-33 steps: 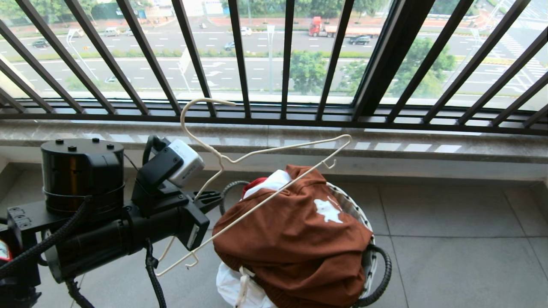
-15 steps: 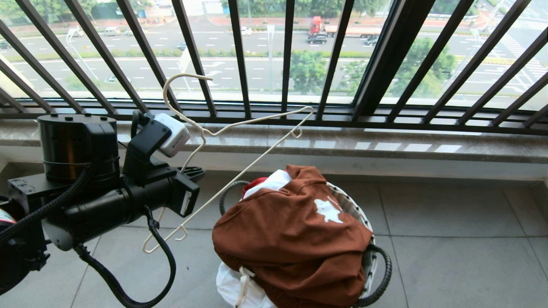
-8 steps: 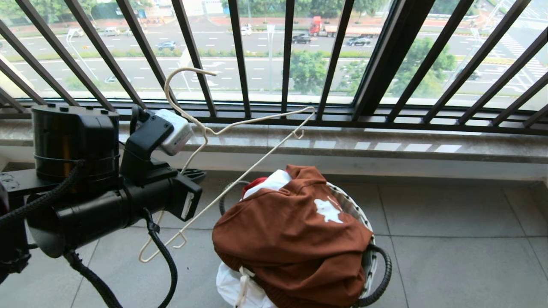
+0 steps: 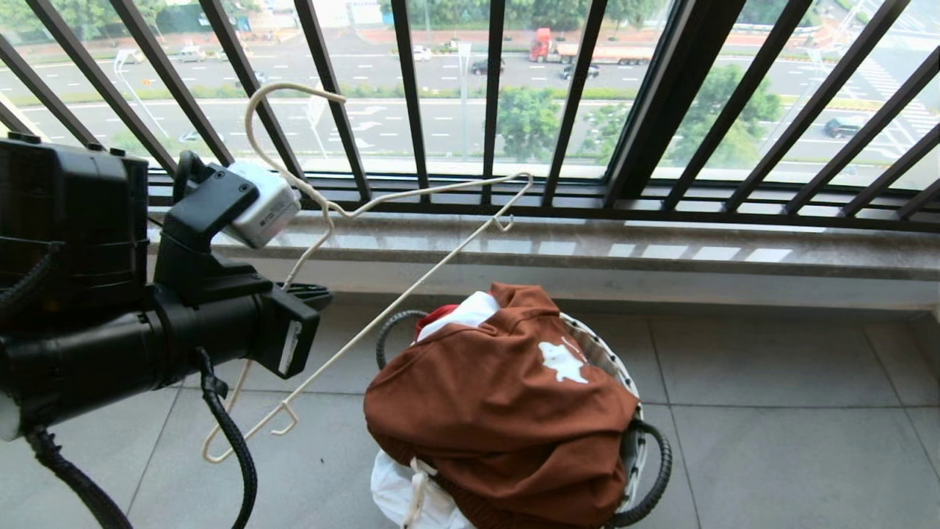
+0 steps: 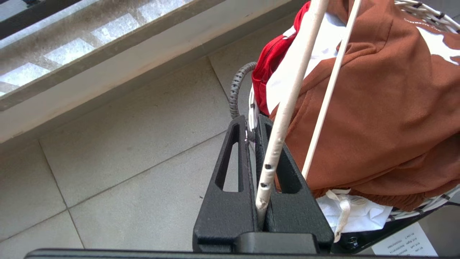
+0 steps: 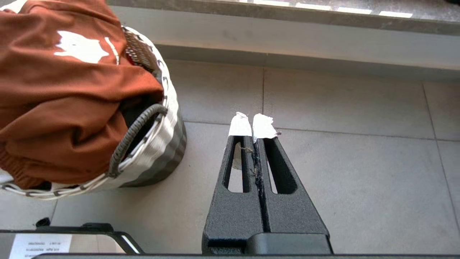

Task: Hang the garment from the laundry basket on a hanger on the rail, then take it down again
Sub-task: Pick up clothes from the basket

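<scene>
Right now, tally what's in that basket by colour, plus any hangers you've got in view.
Rust-brown shorts: 1
White cloth bunched under them: at least 1
Red cloth at the laundry basket edge: 1
Cream wire hanger, in the left gripper: 1
Total: 4

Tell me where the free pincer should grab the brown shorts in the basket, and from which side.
Probably the raised fold at the top of the shorts, coming from above: it stands proud of the basket, and the right pincer is shut and empty beside it.

Matt rust-brown cloth garment, thin cream-painted wire hanger, smooth grey floor tiles.
</scene>
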`<state>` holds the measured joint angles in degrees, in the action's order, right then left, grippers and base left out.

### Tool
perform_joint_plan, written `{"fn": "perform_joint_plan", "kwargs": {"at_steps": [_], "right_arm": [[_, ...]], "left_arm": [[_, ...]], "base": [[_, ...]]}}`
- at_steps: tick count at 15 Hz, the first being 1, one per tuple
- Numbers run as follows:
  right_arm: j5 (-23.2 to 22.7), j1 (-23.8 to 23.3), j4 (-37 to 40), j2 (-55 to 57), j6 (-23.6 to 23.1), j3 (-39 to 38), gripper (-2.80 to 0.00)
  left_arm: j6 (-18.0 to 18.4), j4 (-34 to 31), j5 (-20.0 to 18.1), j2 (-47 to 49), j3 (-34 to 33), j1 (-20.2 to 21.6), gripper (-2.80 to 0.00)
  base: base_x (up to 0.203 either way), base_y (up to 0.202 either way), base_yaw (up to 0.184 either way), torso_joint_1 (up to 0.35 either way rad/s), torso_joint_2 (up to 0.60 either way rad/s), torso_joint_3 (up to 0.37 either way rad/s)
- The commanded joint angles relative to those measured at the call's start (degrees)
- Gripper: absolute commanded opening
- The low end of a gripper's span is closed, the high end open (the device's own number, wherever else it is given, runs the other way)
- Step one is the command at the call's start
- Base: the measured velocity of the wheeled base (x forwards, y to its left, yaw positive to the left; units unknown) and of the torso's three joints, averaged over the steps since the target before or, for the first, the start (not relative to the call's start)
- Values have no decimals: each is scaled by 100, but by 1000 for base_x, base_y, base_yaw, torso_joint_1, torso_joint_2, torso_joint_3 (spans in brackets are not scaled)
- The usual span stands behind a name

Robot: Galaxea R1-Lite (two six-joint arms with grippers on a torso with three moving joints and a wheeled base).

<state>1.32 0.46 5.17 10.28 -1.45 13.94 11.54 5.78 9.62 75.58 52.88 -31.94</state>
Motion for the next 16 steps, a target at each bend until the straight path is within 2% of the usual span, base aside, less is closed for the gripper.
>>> {"fn": "perform_joint_plan", "kwargs": {"at_steps": [1,4,8,11,14,16], "right_arm": [[3,5,36,1353,-16,798,-280],[-343,6,32,2563,-177,1511,-280],[-580,183,-429,4083,-417,1833,-280],[-583,1067,-1153,5256,-418,1943,-280],[-545,2014,-1512,6178,-61,2369,-280],[-515,2442,-1565,6655,71,2621,-280]], "left_arm": [[7,2,14,-172,20,4,-280],[6,-73,14,-344,91,30,-280],[-132,-338,-13,-447,299,37,-280],[-450,-695,-363,-445,536,60,-280],[-773,-1050,-1081,-429,803,512,-280],[-794,-1061,-1201,-342,899,767,-280]], "base": [[0,0,0,0,0,0],[0,0,0,0,0,0],[0,0,0,0,0,0],[0,0,0,0,0,0],[0,0,0,0,0,0],[0,0,0,0,0,0]]}}
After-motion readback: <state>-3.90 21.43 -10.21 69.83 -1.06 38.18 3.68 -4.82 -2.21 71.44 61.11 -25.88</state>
